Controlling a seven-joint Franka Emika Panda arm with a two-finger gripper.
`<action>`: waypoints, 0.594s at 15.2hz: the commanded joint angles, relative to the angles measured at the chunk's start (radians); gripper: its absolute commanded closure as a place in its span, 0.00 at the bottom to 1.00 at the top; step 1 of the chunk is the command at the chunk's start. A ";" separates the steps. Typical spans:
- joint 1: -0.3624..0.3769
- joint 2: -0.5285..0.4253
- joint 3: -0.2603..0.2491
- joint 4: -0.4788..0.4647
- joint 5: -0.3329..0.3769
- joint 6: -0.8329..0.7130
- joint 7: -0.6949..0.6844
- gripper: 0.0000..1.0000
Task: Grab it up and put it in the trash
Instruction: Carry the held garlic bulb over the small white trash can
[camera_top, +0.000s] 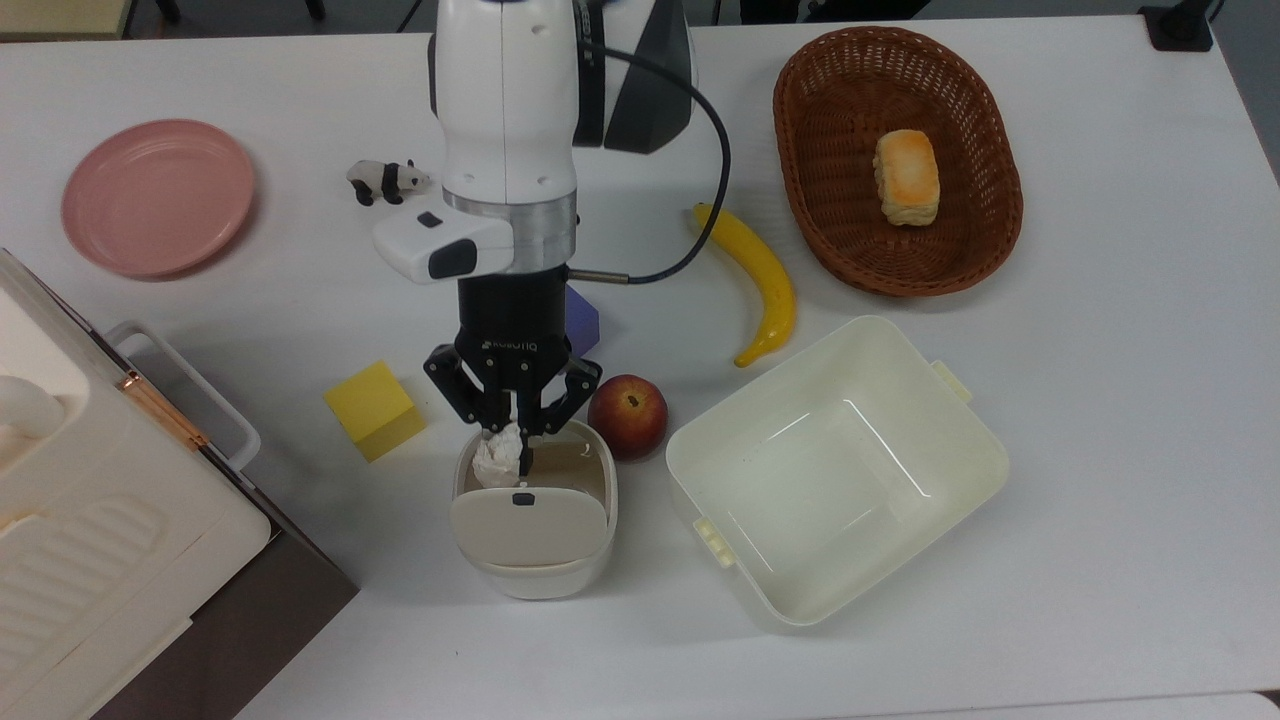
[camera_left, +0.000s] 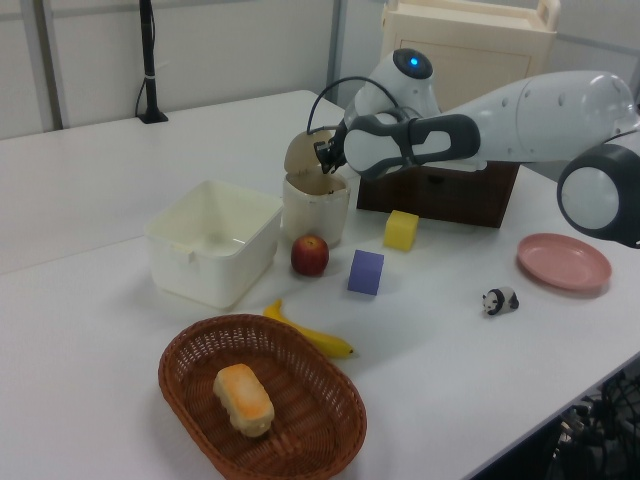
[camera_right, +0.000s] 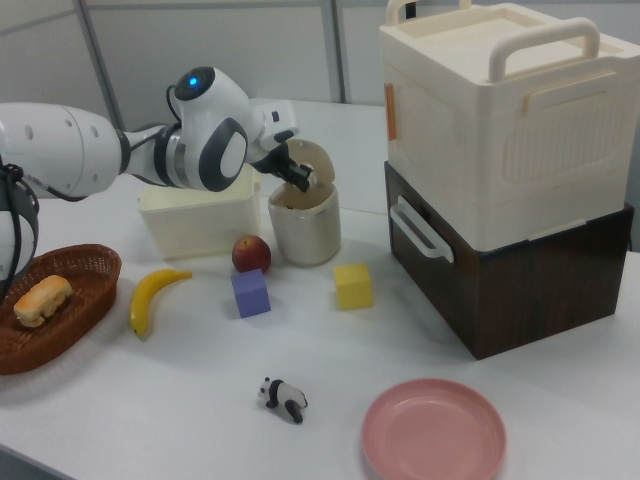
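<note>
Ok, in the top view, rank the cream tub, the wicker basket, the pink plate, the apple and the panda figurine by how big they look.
Largest to smallest in the top view:
1. cream tub
2. wicker basket
3. pink plate
4. apple
5. panda figurine
The tub and basket look close; the tub seems slightly bigger.

The top view looks straight down on the white tabletop (camera_top: 1100, 400), close overhead. The left view stands off one corner, low and angled, with the wicker basket (camera_left: 262, 400) nearest. The right view faces back from the opposite side, the pink plate (camera_right: 434, 432) nearest. All three share the trash (camera_top: 533, 520), apple (camera_top: 627, 416) and yellow cube (camera_top: 373, 410) at the centre.
</note>
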 joint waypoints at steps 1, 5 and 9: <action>0.015 0.043 -0.018 0.020 -0.015 0.052 0.000 0.88; 0.016 0.045 -0.018 0.017 -0.029 0.053 0.001 0.59; 0.015 0.045 -0.018 0.015 -0.098 0.052 0.000 0.00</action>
